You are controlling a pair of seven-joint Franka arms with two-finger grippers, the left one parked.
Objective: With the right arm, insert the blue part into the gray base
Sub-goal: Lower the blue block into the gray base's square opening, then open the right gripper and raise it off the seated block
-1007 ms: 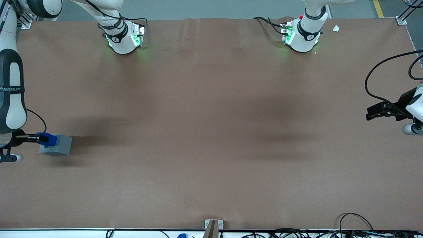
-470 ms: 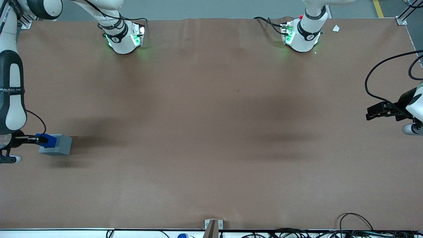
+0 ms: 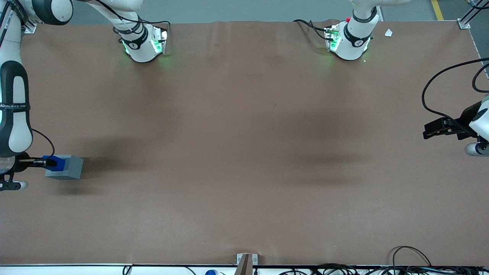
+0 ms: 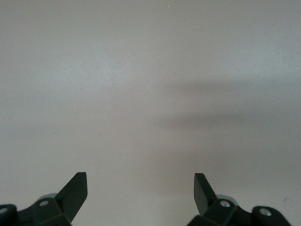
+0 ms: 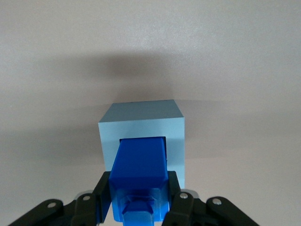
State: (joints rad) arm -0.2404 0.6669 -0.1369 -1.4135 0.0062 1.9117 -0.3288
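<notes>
The gray base [image 3: 68,167] sits on the brown table at the working arm's end. Its square hole faces my gripper [image 3: 45,163]. The blue part [image 3: 57,162] is held between my black fingers, and its leading end reaches into that hole. In the right wrist view the blue part [image 5: 140,174] runs from the gripper [image 5: 138,194] into the rimmed opening of the gray base [image 5: 143,125]. Both fingers press on the part's sides. The right arm [image 3: 14,110] stands above the gripper at the table's end.
The brown table [image 3: 244,152] spreads wide toward the parked arm's end. Two arm bases [image 3: 143,42] with green lights stand at the table edge farthest from the front camera. Loose black cables [image 3: 412,263] lie along the nearest edge.
The blue part sits in the gray base's hole about as before. The arm has shifted slightly.
</notes>
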